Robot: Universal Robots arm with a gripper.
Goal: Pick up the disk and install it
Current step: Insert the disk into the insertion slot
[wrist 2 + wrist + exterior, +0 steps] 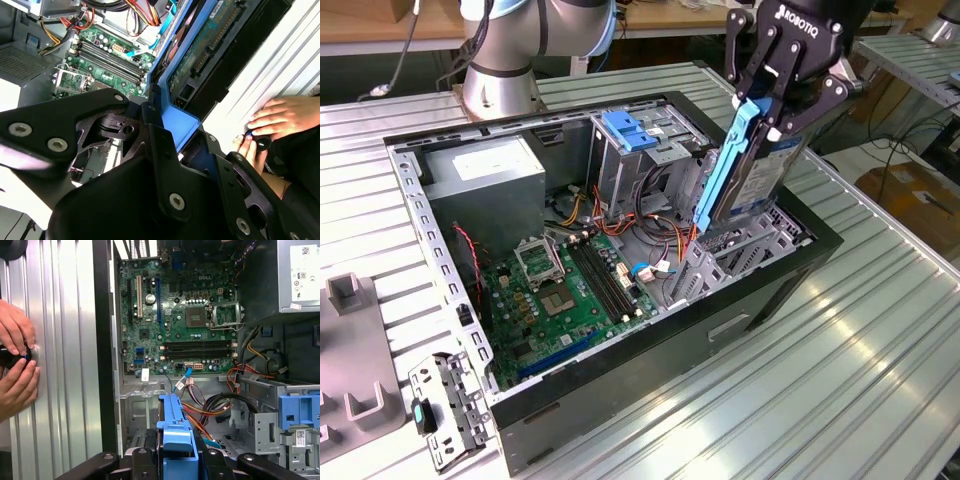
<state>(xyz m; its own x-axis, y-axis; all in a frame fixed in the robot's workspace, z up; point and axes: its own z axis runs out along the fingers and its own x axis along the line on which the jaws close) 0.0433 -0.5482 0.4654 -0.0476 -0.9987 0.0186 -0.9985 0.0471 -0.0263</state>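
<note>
Reporter: Trouble ahead for this install?

Technician: Possibly. The black two-fingered pincer (775, 125) is clamped on the upper end of the flat silver-grey metal disk with blue plastic side rails (757, 180). The disk hangs tilted over the grey metal drive bay (745, 250), at the exterior view's right end of the open black computer case (650, 350). Its lower edge looks to be at the bay's mouth, and it is not yet seated.

Reporter: Biggest risk?

Technician: The angle, I'd say. If the rails meet the bay's guides askew, the disk could jam. Gripped at one end only, it could also pivot between the fingers under a sideways push.

Reporter: And the wiring?

Technician: The bundle of orange, red and black cables (655, 225) lies just beside the bay. A strand could be pinched under the disk. The green motherboard (570, 290) sits near, so a slipped disk might strike it.

Reporter: Anyone close?

Technician: In both wrist views a person's hands (17, 385) rest on the ribbed metal table (840, 380), just outside the case wall, around a small dark object. A wide swing of the arm could reach them.
</note>
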